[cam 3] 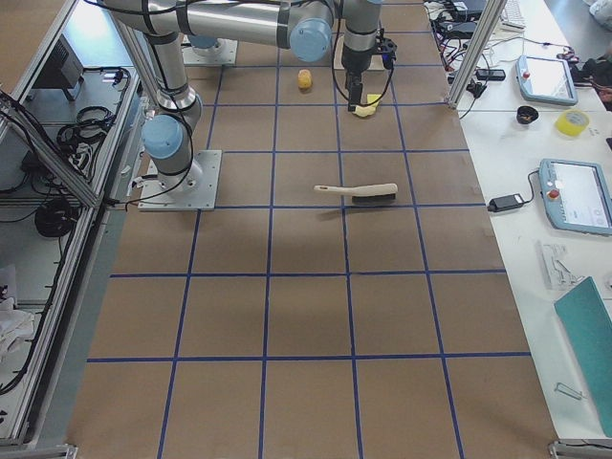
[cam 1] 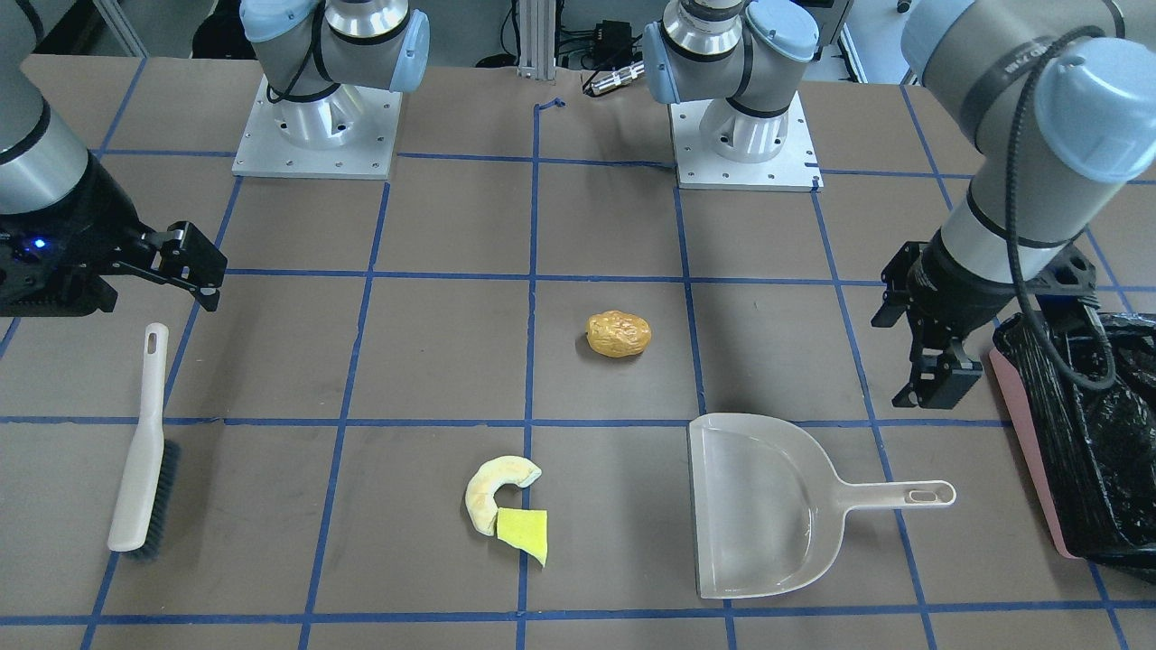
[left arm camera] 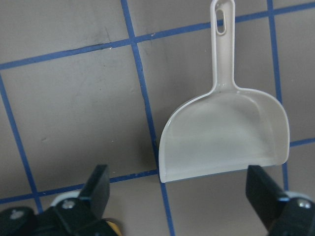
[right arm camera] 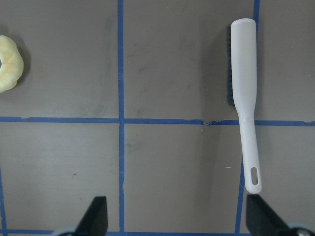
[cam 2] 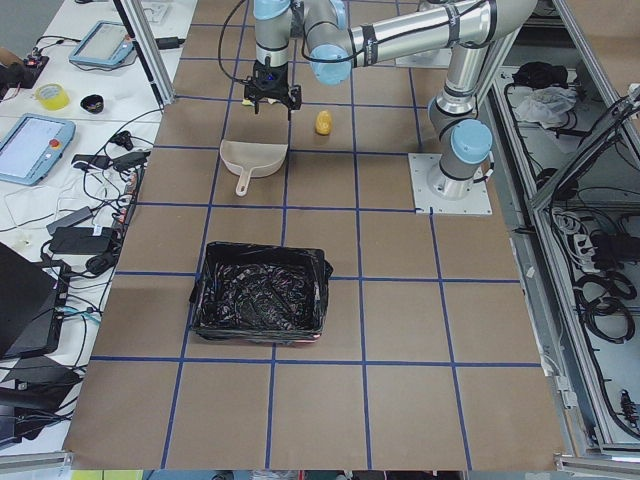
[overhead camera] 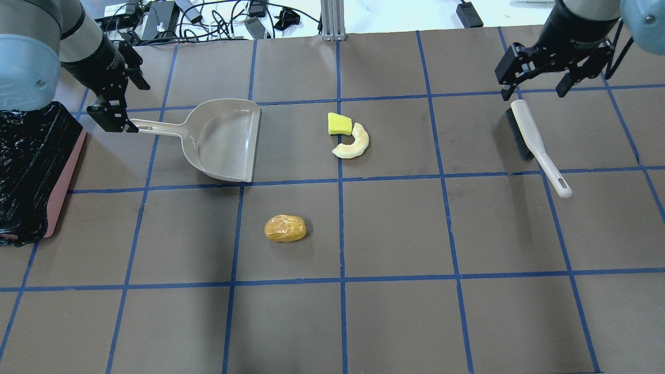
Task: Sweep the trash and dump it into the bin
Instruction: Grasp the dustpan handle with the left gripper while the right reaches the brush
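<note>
The trash lies on the brown table. A golden-brown potato-like lump (cam 1: 619,334) (overhead camera: 285,228) sits alone. A pale crescent slice (cam 1: 492,487) (overhead camera: 356,145) touches a flat yellow wedge (cam 1: 524,533) (overhead camera: 338,124). The pink bin (cam 1: 1030,451) (overhead camera: 65,182) with a black bag stands at the table's left end. My left gripper (cam 1: 912,348) (overhead camera: 122,96) is open and empty, above the table by the end of the beige dustpan's (overhead camera: 223,140) (left arm camera: 226,137) handle. My right gripper (cam 1: 206,271) (overhead camera: 535,91) is open and empty, above the table near the head of the hand brush (overhead camera: 535,145) (right arm camera: 244,98).
The dustpan's open mouth faces the crescent and wedge. The brush lies flat on the robot's right side, bristles sideways. Both arm bases (cam 1: 316,135) stand at the robot's edge of the table. Blue tape lines grid the table.
</note>
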You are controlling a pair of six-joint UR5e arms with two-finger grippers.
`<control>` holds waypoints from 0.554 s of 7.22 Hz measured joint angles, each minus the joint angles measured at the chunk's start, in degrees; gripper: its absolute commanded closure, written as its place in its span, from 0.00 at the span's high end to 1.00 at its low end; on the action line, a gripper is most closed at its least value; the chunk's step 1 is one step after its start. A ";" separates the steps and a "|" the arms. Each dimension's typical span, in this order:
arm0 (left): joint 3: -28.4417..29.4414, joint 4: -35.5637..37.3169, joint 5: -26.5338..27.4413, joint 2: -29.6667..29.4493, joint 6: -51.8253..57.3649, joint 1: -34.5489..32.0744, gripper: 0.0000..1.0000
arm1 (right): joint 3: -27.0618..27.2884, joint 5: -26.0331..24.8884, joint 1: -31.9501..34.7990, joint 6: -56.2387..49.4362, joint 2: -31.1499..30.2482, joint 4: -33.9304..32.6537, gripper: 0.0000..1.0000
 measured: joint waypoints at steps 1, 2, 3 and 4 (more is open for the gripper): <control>1.88 -0.10 -3.11 -2.15 -1.24 1.94 1.00 | 1.34 -0.03 -0.98 -0.99 0.32 -0.52 1.00; 3.82 -0.30 -5.85 -4.28 -1.43 4.02 1.00 | 3.13 0.02 -1.50 -1.50 0.51 -1.62 1.00; 5.92 -0.63 -7.86 -6.67 -1.60 5.42 1.00 | 4.78 -0.28 -2.10 -2.63 0.92 -4.58 1.00; 8.29 -1.00 -8.81 -9.13 -1.82 6.13 1.00 | 6.41 -1.00 -2.90 -4.25 1.68 -8.27 1.00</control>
